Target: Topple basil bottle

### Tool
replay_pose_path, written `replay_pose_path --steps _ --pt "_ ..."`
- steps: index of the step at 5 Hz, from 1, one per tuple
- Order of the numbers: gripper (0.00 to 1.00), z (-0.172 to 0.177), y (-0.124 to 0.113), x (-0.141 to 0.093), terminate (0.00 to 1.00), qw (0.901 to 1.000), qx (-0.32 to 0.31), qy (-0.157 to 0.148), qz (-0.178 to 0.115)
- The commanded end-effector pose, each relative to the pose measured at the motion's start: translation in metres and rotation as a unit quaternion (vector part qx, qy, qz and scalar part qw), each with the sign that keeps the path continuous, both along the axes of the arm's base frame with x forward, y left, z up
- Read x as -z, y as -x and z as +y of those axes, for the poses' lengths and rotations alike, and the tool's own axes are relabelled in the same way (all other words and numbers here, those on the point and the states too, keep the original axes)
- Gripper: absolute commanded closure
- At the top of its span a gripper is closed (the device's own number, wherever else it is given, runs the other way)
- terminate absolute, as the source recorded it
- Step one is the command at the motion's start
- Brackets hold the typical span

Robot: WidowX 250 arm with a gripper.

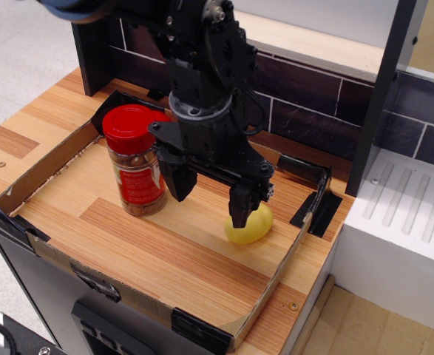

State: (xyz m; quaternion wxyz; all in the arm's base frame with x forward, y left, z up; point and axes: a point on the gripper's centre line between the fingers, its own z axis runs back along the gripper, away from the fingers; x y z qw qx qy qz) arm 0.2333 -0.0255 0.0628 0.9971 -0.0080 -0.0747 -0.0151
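The basil bottle (137, 161) is a clear jar with a wide red lid, a red label and brownish contents. It stands upright at the left of the wooden tray (165, 251). My black gripper (209, 198) hangs just right of it, jaws open and empty, fingertips close above the tray floor. The left finger (178, 181) is beside the bottle's right side with a small gap. The right finger (240, 208) stands in front of a yellow egg-shaped object (251, 225).
The tray has low cardboard walls with black corner clips (316, 203). A dark tiled wall (313, 111) runs behind. A black post (383, 89) and a white ribbed appliance (405, 222) stand at the right.
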Motion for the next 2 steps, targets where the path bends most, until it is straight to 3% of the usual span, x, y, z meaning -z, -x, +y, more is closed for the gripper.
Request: replay_pose_path --steps 1,2 --pt "0.00 0.000 0.000 0.000 0.00 1.0000 0.000 0.000 0.000" --pt "0.00 0.006 0.016 0.004 0.00 0.9990 0.042 0.004 0.015"
